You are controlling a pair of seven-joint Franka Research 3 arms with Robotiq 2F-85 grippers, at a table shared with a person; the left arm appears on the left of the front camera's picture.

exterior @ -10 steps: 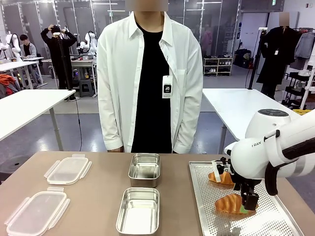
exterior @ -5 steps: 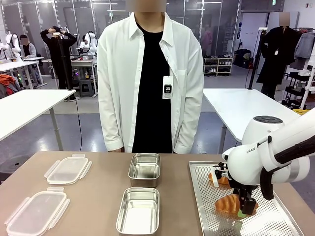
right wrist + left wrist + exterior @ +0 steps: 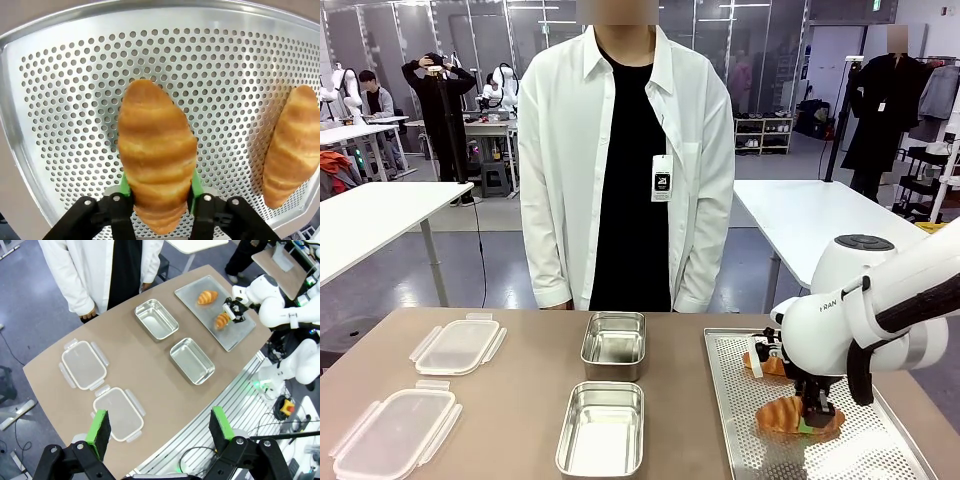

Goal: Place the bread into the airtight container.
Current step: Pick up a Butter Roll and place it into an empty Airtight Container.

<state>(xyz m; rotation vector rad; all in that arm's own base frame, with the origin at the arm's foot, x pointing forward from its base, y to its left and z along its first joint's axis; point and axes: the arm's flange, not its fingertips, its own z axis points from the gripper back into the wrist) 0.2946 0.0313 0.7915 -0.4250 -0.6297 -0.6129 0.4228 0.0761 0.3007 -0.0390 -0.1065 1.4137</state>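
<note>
The near croissant [image 3: 157, 150] lies on the perforated tray [image 3: 735, 420] at the right of the desk [image 3: 520, 400], pinched across its thick middle by the right end effector [image 3: 817, 418]; light, soft and flaky, it likely wants just such a gentle mid-body hold. A second ago its jaws stood spread around the bread. The left end effector [image 3: 159, 427] hangs spread above the desk.

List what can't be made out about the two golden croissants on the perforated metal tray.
- Front view: farther golden croissant, partly hidden behind the white right arm.
- Right wrist view: its end is cut by the picture edge.
- Right wrist view: gripped golden croissant's underside hidden; lifted or resting, unclear.
</note>
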